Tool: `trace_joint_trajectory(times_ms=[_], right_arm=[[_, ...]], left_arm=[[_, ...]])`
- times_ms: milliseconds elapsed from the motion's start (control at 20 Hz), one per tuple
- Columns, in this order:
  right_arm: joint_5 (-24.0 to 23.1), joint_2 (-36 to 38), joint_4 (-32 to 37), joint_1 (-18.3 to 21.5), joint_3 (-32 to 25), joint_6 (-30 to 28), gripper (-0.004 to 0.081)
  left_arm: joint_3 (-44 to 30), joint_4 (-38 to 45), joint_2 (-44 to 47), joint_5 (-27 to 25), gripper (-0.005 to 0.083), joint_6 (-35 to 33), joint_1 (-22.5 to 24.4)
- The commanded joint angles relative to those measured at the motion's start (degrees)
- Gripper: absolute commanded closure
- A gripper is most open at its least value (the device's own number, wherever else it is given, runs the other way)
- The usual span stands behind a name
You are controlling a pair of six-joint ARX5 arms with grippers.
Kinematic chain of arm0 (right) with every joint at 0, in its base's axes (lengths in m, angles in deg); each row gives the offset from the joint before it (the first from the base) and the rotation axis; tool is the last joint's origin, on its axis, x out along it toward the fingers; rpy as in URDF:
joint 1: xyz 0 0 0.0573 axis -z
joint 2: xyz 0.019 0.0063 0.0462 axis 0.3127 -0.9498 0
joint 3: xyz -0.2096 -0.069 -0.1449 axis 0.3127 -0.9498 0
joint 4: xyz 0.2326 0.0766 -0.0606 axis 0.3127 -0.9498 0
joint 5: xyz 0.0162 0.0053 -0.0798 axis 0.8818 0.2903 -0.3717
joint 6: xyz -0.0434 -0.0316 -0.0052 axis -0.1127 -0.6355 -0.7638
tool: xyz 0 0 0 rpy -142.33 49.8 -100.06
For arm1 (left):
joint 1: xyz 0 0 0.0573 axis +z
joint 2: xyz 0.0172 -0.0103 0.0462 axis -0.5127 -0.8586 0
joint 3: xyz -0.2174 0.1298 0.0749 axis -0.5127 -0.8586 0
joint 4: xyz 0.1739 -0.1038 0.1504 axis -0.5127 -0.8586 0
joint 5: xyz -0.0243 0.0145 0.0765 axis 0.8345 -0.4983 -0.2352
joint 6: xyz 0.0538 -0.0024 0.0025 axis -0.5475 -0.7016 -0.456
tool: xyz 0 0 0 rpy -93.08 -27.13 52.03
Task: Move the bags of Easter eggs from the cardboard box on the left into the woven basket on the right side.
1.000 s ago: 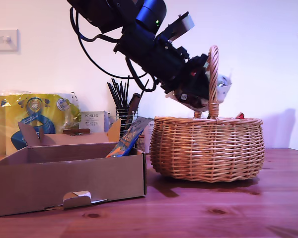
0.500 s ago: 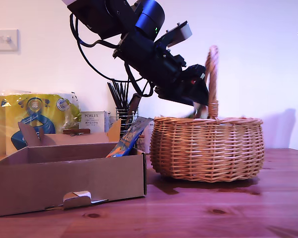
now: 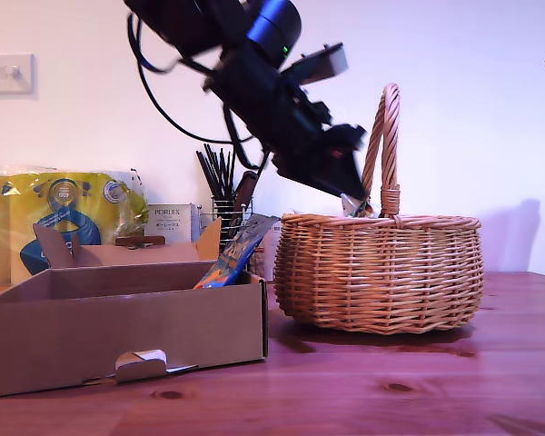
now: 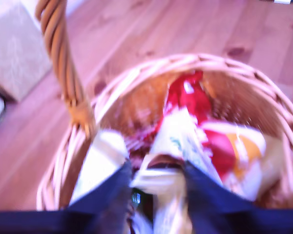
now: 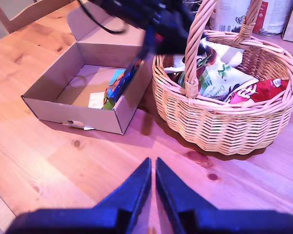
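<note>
Gripper first: my first gripper [image 3: 352, 202] has dropped from beside the handle to the woven basket's [image 3: 379, 272] rim, so this delivery looks nearly done. First wrist view: its jaws stand apart around a white bag [image 4: 162, 178] above the red ones. Second wrist view: my second gripper [image 5: 153, 168] hangs closed and empty; one blue bag [image 5: 118, 88] leans in the cardboard box [image 5: 68, 109], at the basket's nine o'clock.

Background stuff: a big yellow pack [image 3: 68, 213] leans on the wall, a white Porlex box [image 3: 171, 222] just beside it, then a wire pot [image 3: 225, 216] of black sticks [image 3: 216, 173]. Light switch [image 3: 6, 73] higher up.
</note>
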State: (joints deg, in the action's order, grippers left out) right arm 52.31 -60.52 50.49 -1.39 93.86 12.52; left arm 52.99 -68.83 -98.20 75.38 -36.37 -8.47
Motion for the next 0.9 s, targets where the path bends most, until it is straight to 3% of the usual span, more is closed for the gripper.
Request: trace_joint_trajectory(times_ms=[0,200,350,600,850], right_arm=[[0.37,0.0,0.24,-0.24,0.59,-0.33,0.0782],[0.31,0.0,0.17,-0.24,0.59,-0.33,0.0782],[-0.22,0.0,0.0,-0.24,0.59,-0.35,0.0782],[-0.24,0.0,-0.02,-0.24,0.59,-0.35,0.0782],[-0.24,0.0,-0.07,-0.24,0.59,-0.37,0.0782]], left_arm=[[0.15,-3.23,3.56,0.09,0.0769,0.48,0.52],[-0.31,-11.93,5.64,1.68,0.0796,1.31,2.8],[-3.98,-11.13,7.08,3.76,0.0796,1.11,3.96],[-20.26,0.46,17.75,1.68,0.0796,4.02,4.35],[-44.13,22.8,35.43,-3.21,0.0796,9.77,4.13]])
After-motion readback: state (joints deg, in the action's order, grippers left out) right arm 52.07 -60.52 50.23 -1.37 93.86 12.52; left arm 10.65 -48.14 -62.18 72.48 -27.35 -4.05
